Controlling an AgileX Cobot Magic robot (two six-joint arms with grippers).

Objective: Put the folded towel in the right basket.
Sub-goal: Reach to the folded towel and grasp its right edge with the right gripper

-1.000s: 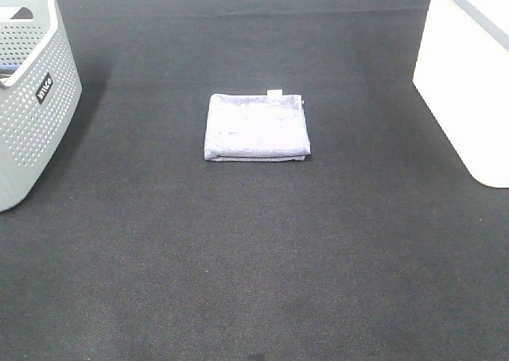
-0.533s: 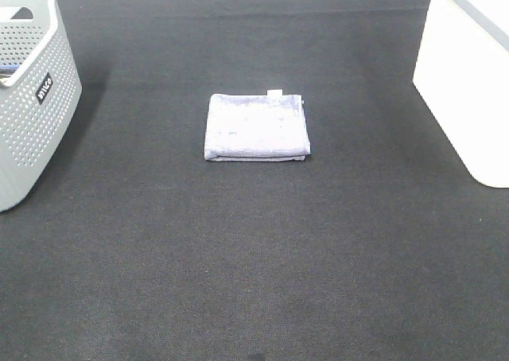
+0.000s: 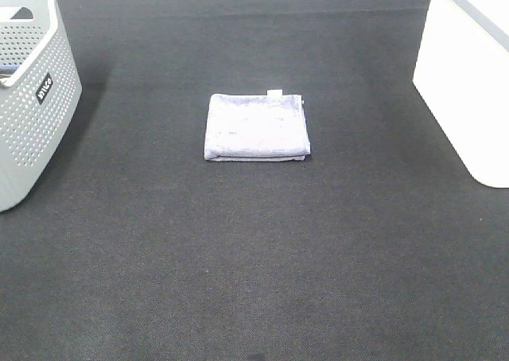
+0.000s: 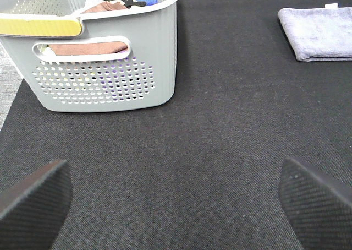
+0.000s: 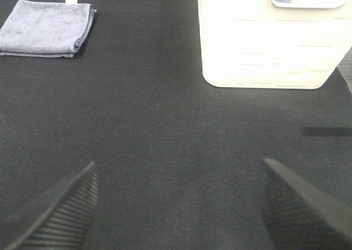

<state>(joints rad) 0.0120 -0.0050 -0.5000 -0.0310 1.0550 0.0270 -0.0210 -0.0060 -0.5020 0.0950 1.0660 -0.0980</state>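
The folded towel (image 3: 256,127) is a pale lavender-grey square lying flat on the black mat, its small white tag at the far edge. It also shows in the left wrist view (image 4: 318,32) and the right wrist view (image 5: 45,28). The right basket (image 3: 469,83) is a plain white bin at the right edge; the right wrist view (image 5: 272,38) shows its smooth wall. My left gripper (image 4: 173,197) is open and empty over bare mat. My right gripper (image 5: 179,206) is open and empty, well short of the towel and the bin. Neither arm shows in the high view.
A grey perforated basket (image 3: 32,98) with a black label stands at the left edge; the left wrist view shows its wall (image 4: 104,79) and brown and blue cloth inside. The black mat (image 3: 254,258) covers the table.
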